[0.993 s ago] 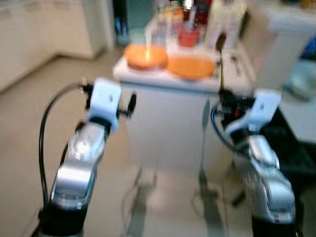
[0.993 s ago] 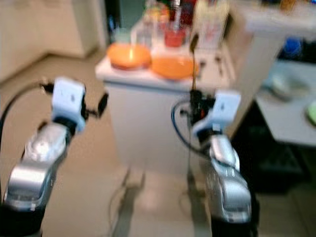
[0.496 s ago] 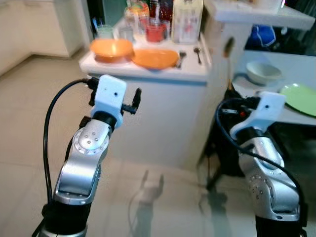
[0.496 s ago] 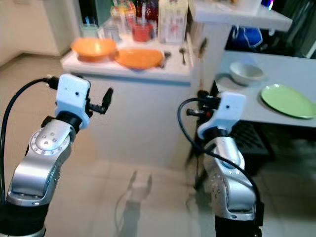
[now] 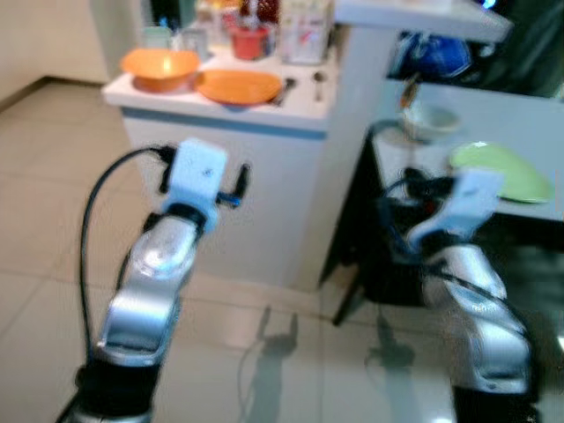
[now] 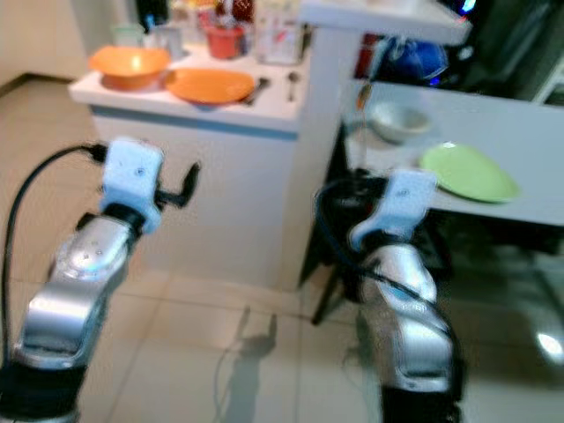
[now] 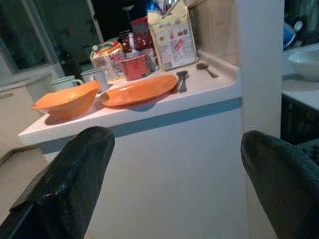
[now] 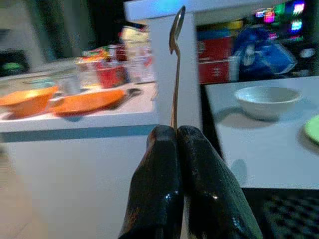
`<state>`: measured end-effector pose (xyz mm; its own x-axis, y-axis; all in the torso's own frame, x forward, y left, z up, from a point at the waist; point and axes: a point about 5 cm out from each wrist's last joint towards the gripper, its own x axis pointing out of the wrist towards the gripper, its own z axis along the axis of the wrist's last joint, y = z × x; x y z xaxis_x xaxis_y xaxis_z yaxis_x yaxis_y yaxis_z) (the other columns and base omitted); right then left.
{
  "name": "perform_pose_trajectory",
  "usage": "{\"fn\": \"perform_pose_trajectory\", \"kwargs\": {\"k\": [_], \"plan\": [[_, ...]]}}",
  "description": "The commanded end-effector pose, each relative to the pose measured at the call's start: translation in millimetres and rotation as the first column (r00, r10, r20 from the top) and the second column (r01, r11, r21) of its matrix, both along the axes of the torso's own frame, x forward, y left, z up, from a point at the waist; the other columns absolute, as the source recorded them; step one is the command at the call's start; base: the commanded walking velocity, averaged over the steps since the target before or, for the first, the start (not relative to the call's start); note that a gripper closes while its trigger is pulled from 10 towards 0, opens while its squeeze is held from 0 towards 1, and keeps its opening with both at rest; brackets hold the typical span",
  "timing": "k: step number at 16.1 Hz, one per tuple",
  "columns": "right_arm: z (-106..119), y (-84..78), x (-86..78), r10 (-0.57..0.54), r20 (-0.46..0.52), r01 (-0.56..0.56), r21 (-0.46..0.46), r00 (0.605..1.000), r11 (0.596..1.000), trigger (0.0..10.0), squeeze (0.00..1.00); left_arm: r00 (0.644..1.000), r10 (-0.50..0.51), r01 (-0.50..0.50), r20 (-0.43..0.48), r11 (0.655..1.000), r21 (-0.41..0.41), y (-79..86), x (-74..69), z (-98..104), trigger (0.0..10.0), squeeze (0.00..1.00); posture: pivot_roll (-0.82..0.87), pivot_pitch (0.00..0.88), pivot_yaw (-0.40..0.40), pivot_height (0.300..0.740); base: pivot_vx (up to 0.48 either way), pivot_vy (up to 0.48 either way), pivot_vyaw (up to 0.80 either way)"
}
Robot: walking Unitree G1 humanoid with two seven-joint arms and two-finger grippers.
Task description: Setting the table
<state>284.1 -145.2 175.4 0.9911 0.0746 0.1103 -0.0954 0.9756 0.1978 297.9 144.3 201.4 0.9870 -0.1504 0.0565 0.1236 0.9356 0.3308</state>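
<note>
My right gripper (image 8: 175,132) is shut on the handle of a metal spoon (image 8: 176,59), which stands upright in front of me. A white bowl (image 6: 395,120) and a green plate (image 6: 467,171) lie on the pale table (image 6: 529,132) to the right. My left gripper (image 7: 177,140) is open and holds nothing, and it faces the white counter (image 5: 220,110). On that counter sit an orange bowl (image 5: 159,66), an orange plate (image 5: 238,86), and a fork (image 7: 180,79) and a spoon (image 7: 204,68) beside the plate.
A red cup (image 7: 134,65), mugs (image 7: 94,75) and food packets (image 7: 172,37) crowd the back of the counter. A white shelf (image 6: 388,13) juts out above the counter's right end. Tiled floor (image 5: 44,203) stretches out to the left.
The camera has swung right, so the counter slid left and the table with bowl and green plate came into view. Both arms keep their pose, and the spoon stays gripped.
</note>
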Motion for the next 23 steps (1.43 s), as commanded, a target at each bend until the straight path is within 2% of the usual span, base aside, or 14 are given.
{"fn": "perform_pose_trajectory", "kwargs": {"k": [1,11,15,17,20,23], "plan": [[5.9,-7.7,1.6,-0.028,0.020,0.028,-0.014,0.999,1.000,10.0,0.00,1.000,-0.010,0.010,0.018,1.000,-0.009,-5.1,0.9,3.9,10.0,0.00,0.02,0.000,-0.034,0.740,0.000,-0.480,0.00],[3.1,-21.8,6.0,-0.092,-0.003,0.092,0.001,0.996,0.996,10.0,0.00,0.999,-0.013,0.013,0.040,1.000,0.000,-8.1,5.0,7.1,10.0,0.00,0.02,0.000,-0.036,0.740,0.000,-0.480,0.00],[3.2,-21.0,7.6,-0.092,-0.004,0.092,-0.002,0.996,0.996,10.0,0.00,0.999,-0.015,0.015,0.044,1.000,0.000,-8.6,6.4,8.0,10.0,0.00,0.02,0.000,-0.040,0.740,0.000,-0.480,0.00],[3.7,-22.4,8.5,-0.093,-0.006,0.093,-0.006,0.996,0.996,10.0,0.00,0.999,-0.001,0.003,0.043,0.999,-0.048,-7.7,6.7,7.4,10.0,0.00,0.02,0.000,-0.040,0.740,0.000,0.000,0.00],[7.5,-25.0,11.4,-0.118,-0.008,0.117,-0.049,0.993,0.992,10.0,0.00,0.999,-0.008,0.011,0.048,0.999,-0.053,-8.0,7.7,7.6,10.0,0.00,0.02,0.000,-0.040,0.740,0.000,0.000,0.00],[12.7,-23.5,11.7,-0.121,0.013,0.121,-0.041,0.993,0.992,10.0,0.00,0.997,-0.040,0.045,0.068,0.997,-0.067,-11.1,6.2,10.3,10.0,0.00,0.02,0.000,-0.032,0.740,0.085,0.000,0.00]]}}
